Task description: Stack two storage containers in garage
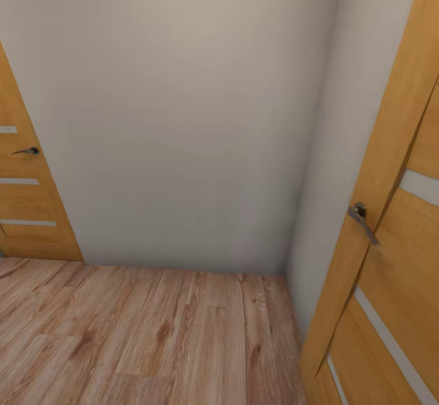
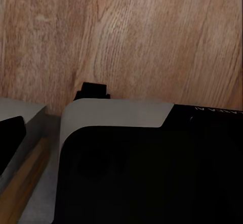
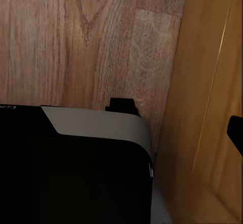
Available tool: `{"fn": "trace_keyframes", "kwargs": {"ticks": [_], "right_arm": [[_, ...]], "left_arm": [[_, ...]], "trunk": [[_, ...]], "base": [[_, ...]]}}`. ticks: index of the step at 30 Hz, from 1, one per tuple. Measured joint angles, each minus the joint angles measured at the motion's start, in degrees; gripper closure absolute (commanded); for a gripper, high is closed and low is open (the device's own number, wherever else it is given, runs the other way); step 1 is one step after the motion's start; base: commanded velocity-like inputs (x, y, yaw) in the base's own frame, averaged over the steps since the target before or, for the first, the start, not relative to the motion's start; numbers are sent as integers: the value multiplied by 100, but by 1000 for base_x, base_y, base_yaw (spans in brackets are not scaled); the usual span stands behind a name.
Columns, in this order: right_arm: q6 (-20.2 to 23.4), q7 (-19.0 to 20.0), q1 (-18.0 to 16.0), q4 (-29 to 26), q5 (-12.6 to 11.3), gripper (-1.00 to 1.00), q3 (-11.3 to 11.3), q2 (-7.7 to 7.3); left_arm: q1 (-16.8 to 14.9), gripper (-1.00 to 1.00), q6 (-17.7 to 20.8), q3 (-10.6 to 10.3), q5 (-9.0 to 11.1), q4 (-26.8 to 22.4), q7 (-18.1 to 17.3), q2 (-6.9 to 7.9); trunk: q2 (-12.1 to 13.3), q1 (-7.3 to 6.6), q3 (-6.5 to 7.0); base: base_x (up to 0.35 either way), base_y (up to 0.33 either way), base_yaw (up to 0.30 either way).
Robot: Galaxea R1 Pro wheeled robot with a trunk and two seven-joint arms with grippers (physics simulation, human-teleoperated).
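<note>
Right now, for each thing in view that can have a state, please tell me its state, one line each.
Left door: its handle is level; open or closed, cannot tell.
Right door: closed, flush with the wall, handle slanting down.
Wood-plank floor: bare where visible.
Robot's base: resting on the wood planks, close to the right door in the right wrist view.

A plain cream wall (image 1: 183, 112) meets a second wall at a corner on the right, above a light wood-plank floor (image 1: 146, 332). Honey-coloured wooden doors with pale horizontal strips and metal lever handles stand at the left (image 1: 24, 197) and near right (image 1: 384, 258).
</note>
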Motion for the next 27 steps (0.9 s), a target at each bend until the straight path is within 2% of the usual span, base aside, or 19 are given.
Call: {"fn": "trace_keyframes", "kwargs": {"ticks": [17,27], "right_arm": [[0,0,2,0,0,-100,0,7],[1,0,1,0,0,-100,0,5]], "left_arm": [[0,-100,0,-5,0,0,0,-1],[3,-100,0,-5,0,-1,0,0]], "trunk": [[0,0,0],[0,0,0]], "base": [[318,0,0],[314,0,141]]}}
